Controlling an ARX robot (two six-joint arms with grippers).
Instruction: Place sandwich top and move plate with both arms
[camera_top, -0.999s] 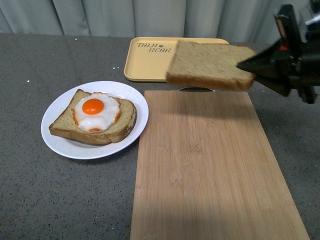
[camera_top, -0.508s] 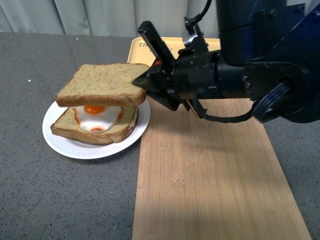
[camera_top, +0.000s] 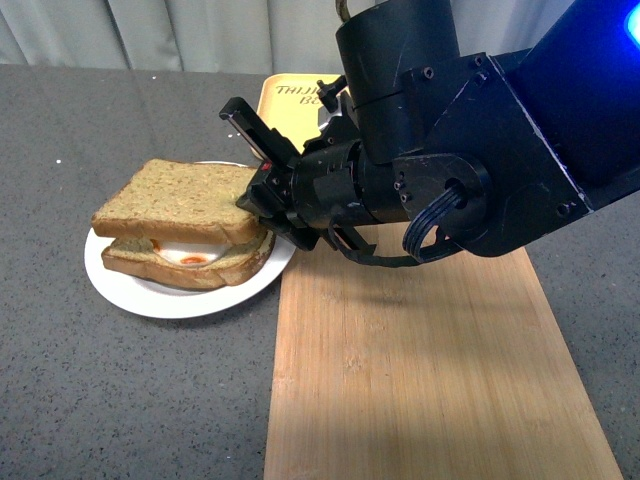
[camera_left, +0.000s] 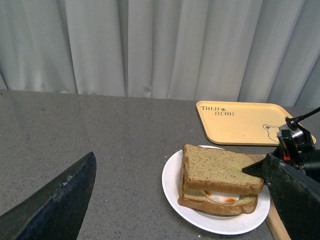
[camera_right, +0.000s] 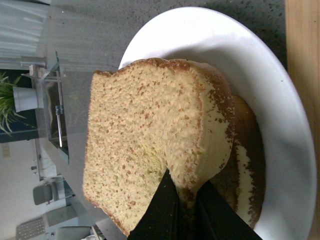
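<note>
Sandwich top (camera_top: 175, 200): rests on egg-bearing slice (camera_top: 190, 262) on plate (camera_top: 130, 292), one edge pinched by right gripper (camera_top: 257, 196), presumably to square it before release. Left gripper (camera_left: 168, 162) spread wide, empty.

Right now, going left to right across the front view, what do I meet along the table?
Plate bearing the sandwich top → right hand gripping that slice's edge → wooden board. The yellow tray is left out, since it overlaps the hand.
</note>
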